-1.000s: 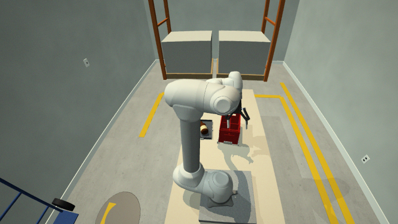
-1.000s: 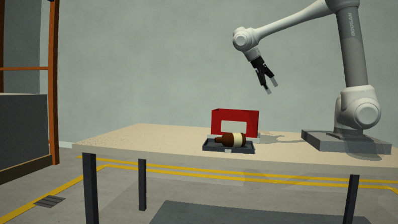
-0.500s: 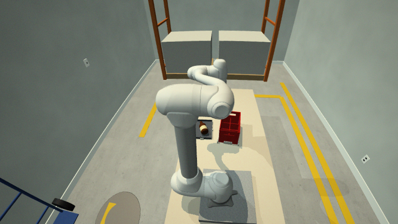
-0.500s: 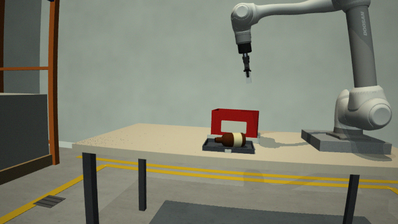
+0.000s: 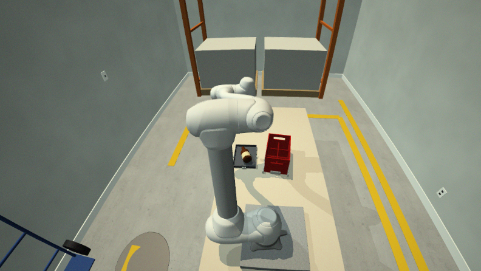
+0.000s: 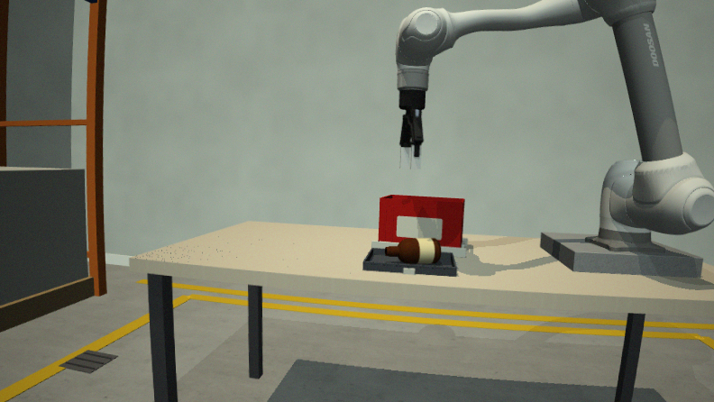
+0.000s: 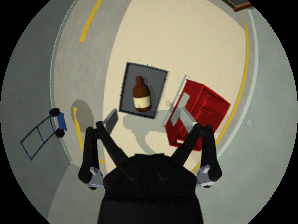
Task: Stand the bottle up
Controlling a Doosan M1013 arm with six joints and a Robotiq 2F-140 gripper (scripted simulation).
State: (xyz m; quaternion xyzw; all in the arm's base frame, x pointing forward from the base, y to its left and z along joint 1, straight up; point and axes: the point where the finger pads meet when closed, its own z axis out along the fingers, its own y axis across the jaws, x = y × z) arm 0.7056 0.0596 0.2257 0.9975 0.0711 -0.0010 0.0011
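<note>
From the top view, you saw the brown bottle point(image 5: 246, 154) lying on its side in the dark tray point(image 5: 236, 157), just beside the red crate point(image 5: 277, 154) on the worktop point(image 5: 302, 195). From the exterior view, your pincer point(image 6: 410, 150) hung high above, pointing straight down, likely staged for a descent. From the wrist view, the fingers stood spread to their widest with nothing between them, the bottle ahead and below, so you would have needed to shift over it first.

a brown bottle point(image 6: 413, 251) with a cream label lies on its side in a dark tray point(image 6: 374, 261) just beside a red crate point(image 6: 420, 206).
</note>
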